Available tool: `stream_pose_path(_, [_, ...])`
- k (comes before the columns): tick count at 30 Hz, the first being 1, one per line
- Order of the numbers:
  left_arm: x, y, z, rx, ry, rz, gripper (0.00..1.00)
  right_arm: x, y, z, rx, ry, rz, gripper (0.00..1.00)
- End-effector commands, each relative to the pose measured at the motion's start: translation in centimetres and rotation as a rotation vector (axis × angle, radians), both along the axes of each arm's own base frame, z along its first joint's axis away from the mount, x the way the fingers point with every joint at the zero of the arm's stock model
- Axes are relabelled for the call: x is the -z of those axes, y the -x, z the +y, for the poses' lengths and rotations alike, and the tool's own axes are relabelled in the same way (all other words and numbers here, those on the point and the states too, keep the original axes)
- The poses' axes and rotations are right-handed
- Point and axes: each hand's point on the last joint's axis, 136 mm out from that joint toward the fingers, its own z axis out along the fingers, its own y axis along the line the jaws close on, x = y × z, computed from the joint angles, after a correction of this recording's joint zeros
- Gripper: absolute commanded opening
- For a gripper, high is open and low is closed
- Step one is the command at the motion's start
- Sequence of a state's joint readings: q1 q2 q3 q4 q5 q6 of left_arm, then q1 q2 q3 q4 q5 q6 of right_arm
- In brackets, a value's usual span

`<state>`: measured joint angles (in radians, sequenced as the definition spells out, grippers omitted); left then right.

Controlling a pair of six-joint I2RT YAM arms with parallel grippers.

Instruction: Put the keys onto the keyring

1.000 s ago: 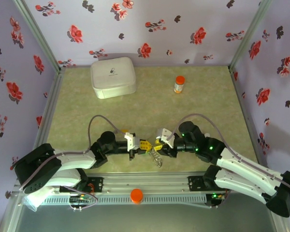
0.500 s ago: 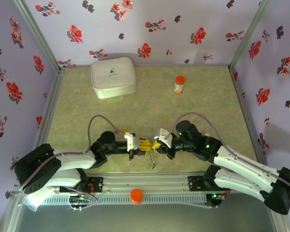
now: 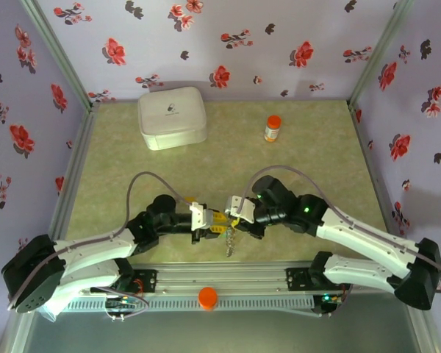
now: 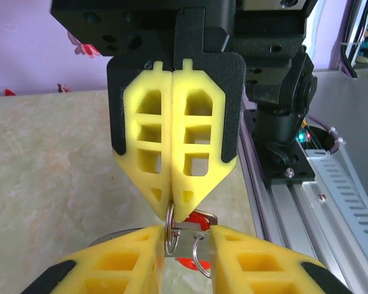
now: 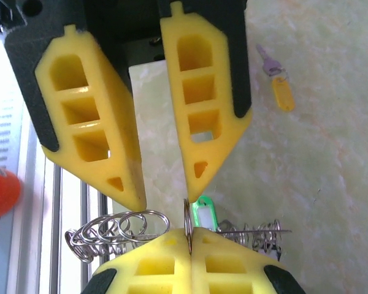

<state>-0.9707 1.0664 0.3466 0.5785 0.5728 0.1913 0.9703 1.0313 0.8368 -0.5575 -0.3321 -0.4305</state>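
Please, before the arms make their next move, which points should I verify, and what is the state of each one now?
1. The right claw is shut on a loop of the keyring: ok.
2. The left claw is open, fingers apart beside that loop: ok.
3. The green key is threaded on the keyring: cannot tell; its tag sits beside the pinched loop.
4. The red key is threaded: cannot tell; its tag sits by the claw tips.
5. The yellow key is on the keyring: not ok; it lies loose on the table.

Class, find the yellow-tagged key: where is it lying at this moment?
Right wrist view, upper right: the yellow-tagged key lies on the green table, apart from the green-tagged key lower left of it.
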Motion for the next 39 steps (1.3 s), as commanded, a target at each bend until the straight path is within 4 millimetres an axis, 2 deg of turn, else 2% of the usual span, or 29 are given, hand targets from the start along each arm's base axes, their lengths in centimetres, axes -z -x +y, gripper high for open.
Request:
stream_pose_path(1, [0.5,0.3,-0.1,0.030,-0.051,-0.010,0.24,-1.1,-0.4,0.4,-0.034,0.022,-0.062,0.00])
stream_pose_path(8, [0.2,0.0,-0.5,0.031,-0.044,-0.043,0.21,-1.4,0.1,1.4,-0.077,0.035,-0.049,0.00])
stream_pose_path(15, [-0.2,-0.1,-0.6,0.036,-0.038,-0.064,0.00,-1.7,0.1,1.8,-0.077,0.010,-0.054,0.00])
stream_pose_path(17, [-0.2,0.0,-0.5,0.038,-0.040,-0.066,0.00,-1.7,0.5,1.6,-0.082,-0.014,-0.046,0.01])
stream_pose_path(19, [-0.2,0.0,-0.5,0.039,-0.040,-0.068,0.00,-2.1,0.1,1.1,-0.046,-0.069,-0.036,0.10])
stream_pose_path(22, [-0.3,0.1,-0.4,0.038,-0.030,-0.078,0.00,-3.0,-0.4,0.4,0.017,-0.175,0.012,0.31])
stream_pose_path(24, [-0.8,0.1,-0.3,0.030,-0.002,-0.087,0.00,-3.0,-0.3,0.1,0.034,-0.209,0.031,0.36])
stream_pose_path(32, [-2.6,-0.4,0.1,-0.022,0.134,-0.090,0.00,-1.5,0.3,0.2,0.060,-0.263,0.104,0.37])
stream_pose_path(33, [-1.8,-0.2,0.4,-0.026,0.129,-0.074,0.00,-1.6,0.3,0.2,0.063,-0.270,0.102,0.36])
stream_pose_path(39, [-1.6,-0.3,0.4,-0.034,0.143,-0.060,0.00,-0.8,0.0,-0.5,0.087,-0.227,0.079,0.32])
